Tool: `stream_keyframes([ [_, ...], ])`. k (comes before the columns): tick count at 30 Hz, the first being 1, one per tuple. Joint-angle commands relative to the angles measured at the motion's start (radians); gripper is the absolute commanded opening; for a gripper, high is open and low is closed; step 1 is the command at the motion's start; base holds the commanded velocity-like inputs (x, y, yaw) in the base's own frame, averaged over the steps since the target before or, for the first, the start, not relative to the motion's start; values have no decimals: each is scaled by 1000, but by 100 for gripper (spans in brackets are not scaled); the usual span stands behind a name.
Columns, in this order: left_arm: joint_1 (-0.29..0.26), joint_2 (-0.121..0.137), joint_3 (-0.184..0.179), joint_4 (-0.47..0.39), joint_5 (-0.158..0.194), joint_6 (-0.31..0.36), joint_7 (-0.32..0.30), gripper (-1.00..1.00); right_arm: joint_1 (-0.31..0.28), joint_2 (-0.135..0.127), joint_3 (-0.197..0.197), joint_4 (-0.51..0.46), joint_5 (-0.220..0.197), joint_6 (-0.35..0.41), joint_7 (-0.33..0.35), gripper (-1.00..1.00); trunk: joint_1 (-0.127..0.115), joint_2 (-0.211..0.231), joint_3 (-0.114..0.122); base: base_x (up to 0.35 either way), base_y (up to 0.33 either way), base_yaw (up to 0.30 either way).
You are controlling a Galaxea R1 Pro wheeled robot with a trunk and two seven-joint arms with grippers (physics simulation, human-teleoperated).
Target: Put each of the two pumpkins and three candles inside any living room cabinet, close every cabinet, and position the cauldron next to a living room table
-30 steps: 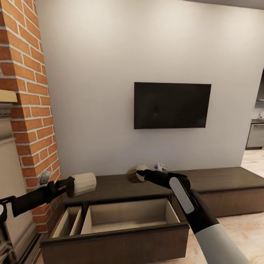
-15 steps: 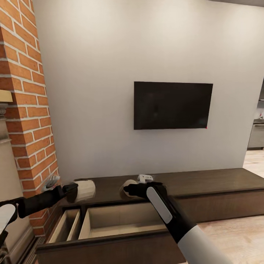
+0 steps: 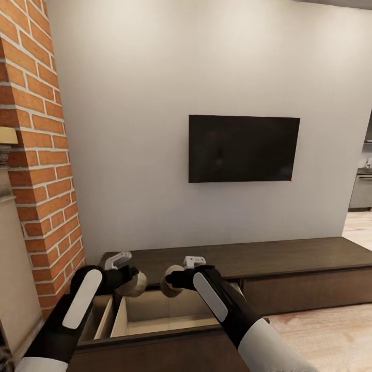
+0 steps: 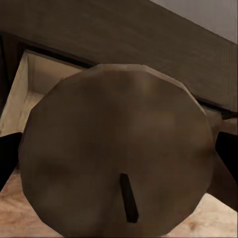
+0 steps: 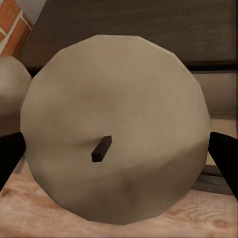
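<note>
Each of my grippers holds a cream candle with a dark wick. My left gripper (image 3: 127, 279) is shut on one candle (image 3: 136, 283), whose round end (image 4: 119, 148) faces the wrist camera. My right gripper (image 3: 177, 279) is shut on another candle (image 3: 169, 282), seen end-on (image 5: 116, 134) between the dark fingers (image 5: 225, 156). Both candles hang close together, just above the back edge of the open drawer (image 3: 170, 310) of the long, low dark-brown cabinet (image 3: 289, 256). The left candle (image 5: 9, 94) also shows beside the right one.
A narrower open compartment (image 3: 101, 312) lies left of the big drawer. A brick column (image 3: 41, 170) stands close on the left. A black TV (image 3: 243, 148) hangs on the wall above the cabinet. Wood floor (image 3: 330, 336) extends to the right.
My left arm has swung in from the left with its candle, to beside the right one over the drawer. The right gripper has drifted left and lower with its candle. The camera shifted too.
</note>
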State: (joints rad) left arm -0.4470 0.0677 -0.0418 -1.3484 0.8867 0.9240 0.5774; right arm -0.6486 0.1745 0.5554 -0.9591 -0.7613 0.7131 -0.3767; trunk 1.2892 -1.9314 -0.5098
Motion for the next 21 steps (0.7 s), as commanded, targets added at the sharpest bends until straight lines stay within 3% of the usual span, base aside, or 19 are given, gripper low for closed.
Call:
stream_keyframes([
  [1,-15,-9,-6,42,-14,-29,8,-100,-1,0,3,6,-12,-5,-10,-100,0,-1,-1,0,0,0],
  [4,-65,-33,-17,185,-71,-81,2,-100,-2,0,8,19,-9,-12,-25,-100,0,-1,-1,0,0,0],
  [7,-91,-46,-30,277,-95,-101,0,-100,-2,0,36,29,-7,-40,-78,-100,0,-1,-1,0,0,0],
  [10,-99,-50,-37,315,-103,-157,0,-100,-4,0,80,48,-8,-99,-133,-100,0,-1,-1,0,0,0],
  [13,-100,-51,-48,352,-106,-192,-1,-100,-34,0,95,104,-9,-120,-148,-100,0,-1,-1,0,0,0],
  [21,-101,-51,-152,378,-107,-255,-1,-100,-60,0,106,189,-11,-210,-152,-100,0,-1,-1,0,0,0],
])
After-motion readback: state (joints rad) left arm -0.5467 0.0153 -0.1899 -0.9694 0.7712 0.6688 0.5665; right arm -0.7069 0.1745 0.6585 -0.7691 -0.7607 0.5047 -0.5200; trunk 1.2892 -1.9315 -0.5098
